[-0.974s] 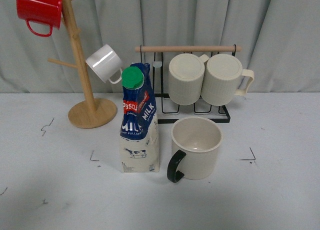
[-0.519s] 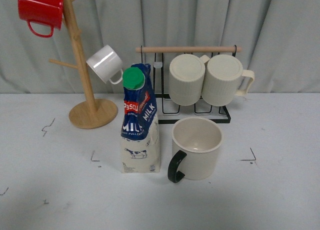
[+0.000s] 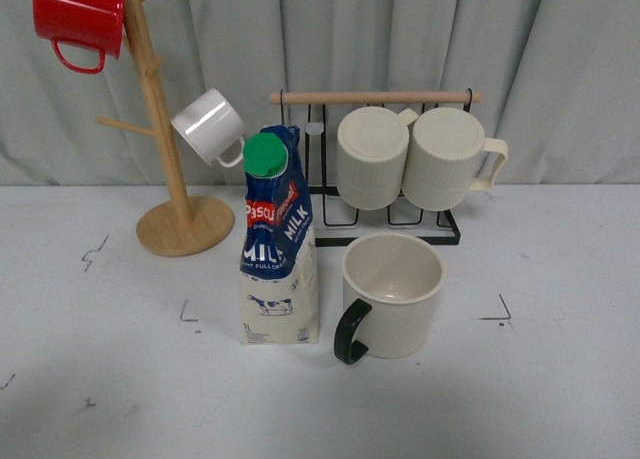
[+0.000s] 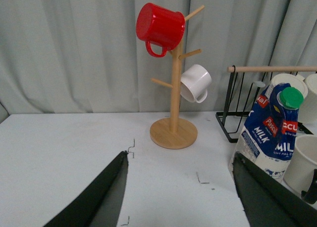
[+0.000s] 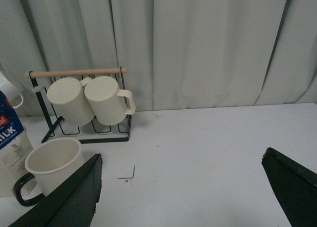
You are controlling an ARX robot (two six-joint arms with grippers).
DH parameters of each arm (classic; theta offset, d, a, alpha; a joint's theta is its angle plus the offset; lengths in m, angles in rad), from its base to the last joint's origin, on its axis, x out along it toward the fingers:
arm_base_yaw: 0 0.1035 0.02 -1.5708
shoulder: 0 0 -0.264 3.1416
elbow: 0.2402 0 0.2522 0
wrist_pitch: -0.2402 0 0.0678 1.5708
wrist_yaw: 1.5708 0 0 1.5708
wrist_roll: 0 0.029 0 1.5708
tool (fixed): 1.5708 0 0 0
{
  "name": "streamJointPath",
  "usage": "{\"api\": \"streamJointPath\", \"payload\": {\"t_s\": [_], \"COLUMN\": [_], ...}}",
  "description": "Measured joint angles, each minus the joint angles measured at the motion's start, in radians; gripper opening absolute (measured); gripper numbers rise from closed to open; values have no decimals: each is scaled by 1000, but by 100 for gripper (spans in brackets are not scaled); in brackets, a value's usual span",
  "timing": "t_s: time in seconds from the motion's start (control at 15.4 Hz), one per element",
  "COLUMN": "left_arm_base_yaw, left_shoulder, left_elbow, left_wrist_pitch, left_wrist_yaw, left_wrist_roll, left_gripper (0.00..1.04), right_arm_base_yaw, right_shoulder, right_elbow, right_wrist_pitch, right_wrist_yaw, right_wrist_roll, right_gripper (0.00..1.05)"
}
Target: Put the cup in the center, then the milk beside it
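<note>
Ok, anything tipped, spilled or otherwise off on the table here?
Nothing stands out. The milk stands upright beside the cup, which is upright and empty; no spill shows on the table.

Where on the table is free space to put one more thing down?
The table is bare right of the cup and along the front edge, and left of the milk, in front of the wooden mug tree. Crowded: between milk, cup and the wire rack.

My left gripper [image 4: 181, 195] shows as two flat, matte black fingers [image 4: 101, 197] with straight, tapering edges. My right gripper [image 5: 183, 195] looks alike: two dark, plain wedge-shaped fingers [image 5: 74, 197].
</note>
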Motion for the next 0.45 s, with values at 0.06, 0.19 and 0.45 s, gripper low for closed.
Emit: {"api": "streamJointPath", "payload": {"t_s": [0.06, 0.19, 0.45], "left_arm_base_yaw": [0, 0, 0], "left_shoulder": [0, 0, 0], "left_elbow": [0, 0, 0], "left_wrist_pitch": [0, 0, 0], "left_wrist_yaw": [0, 0, 0], "left_wrist_roll": [0, 0, 0], "left_gripper": [77, 93, 98], "right_arm_base_yaw": [0, 0, 0], "right_shoulder": [0, 0, 0], "right_elbow": [0, 0, 0], "right_wrist_pitch": [0, 0, 0], "right_wrist_yaw": [0, 0, 0], "right_wrist_roll": [0, 0, 0], "right_gripper": [98, 98, 98]}}
